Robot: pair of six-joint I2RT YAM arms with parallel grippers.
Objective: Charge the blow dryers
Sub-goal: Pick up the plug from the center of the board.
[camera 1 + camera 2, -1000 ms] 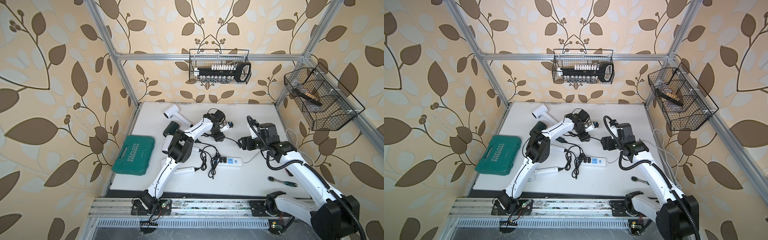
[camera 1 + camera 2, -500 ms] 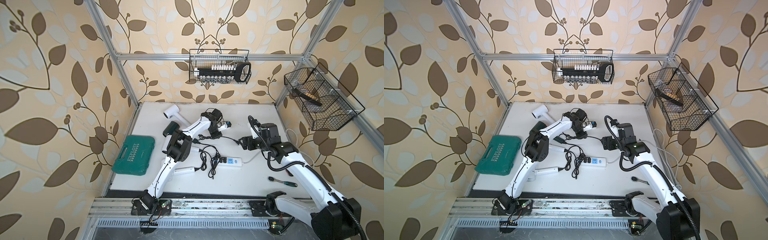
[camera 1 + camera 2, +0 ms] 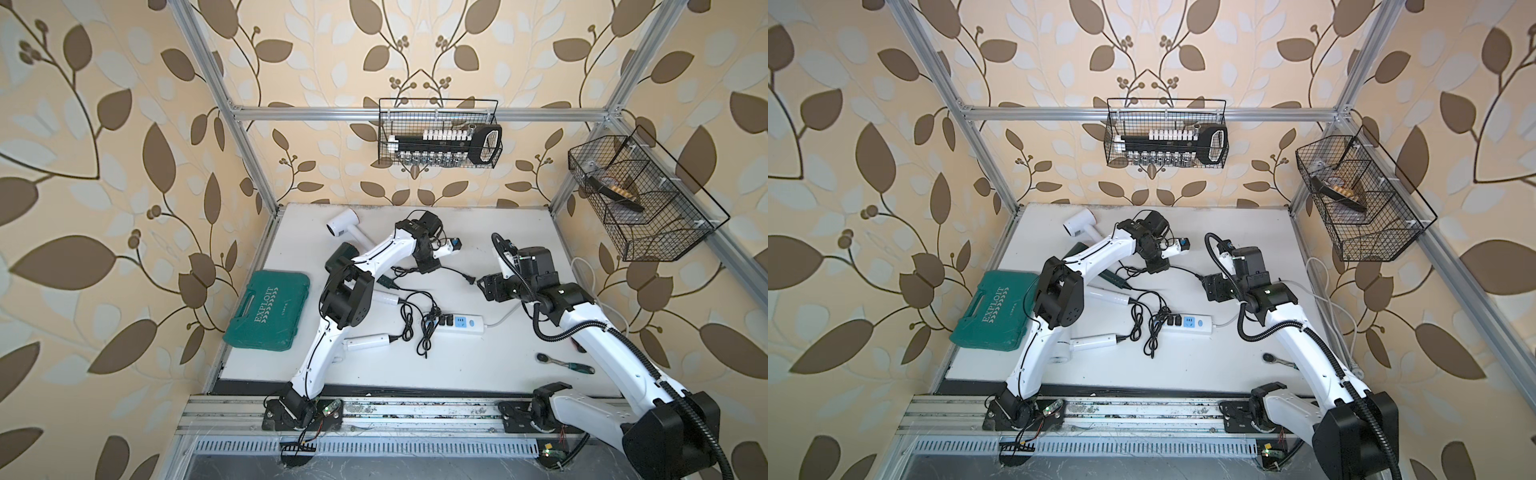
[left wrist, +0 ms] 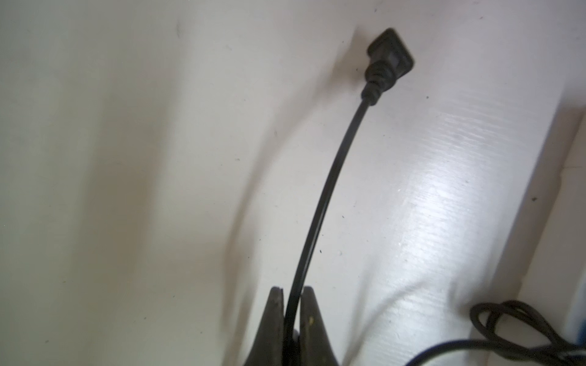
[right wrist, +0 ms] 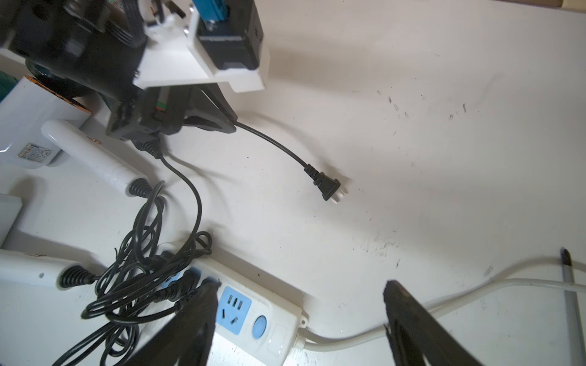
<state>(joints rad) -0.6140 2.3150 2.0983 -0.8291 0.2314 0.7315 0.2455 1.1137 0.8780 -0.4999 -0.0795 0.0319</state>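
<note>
Overhead, in both top views, the dryers [image 3: 343,222] lie on the table [image 3: 519,232] left of the strip [image 3: 1187,327] (a green dryer [image 3: 341,254] sits half under the left arm).

Left wrist: the left gripper [image 4: 290,290] pinches a black cord [image 4: 329,177]. Its plug [image 4: 388,54] lies loose.

Right wrist: the right gripper [image 5: 301,285] hangs above the strip with its jaws wide, holding nothing.

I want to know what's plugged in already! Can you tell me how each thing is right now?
left gripper: shut on the black cord
right gripper: open, holding nothing
loose plug: unplugged, away from the power strip
power strip: some plugs in, one blue socket free
green tool case: closed
</note>
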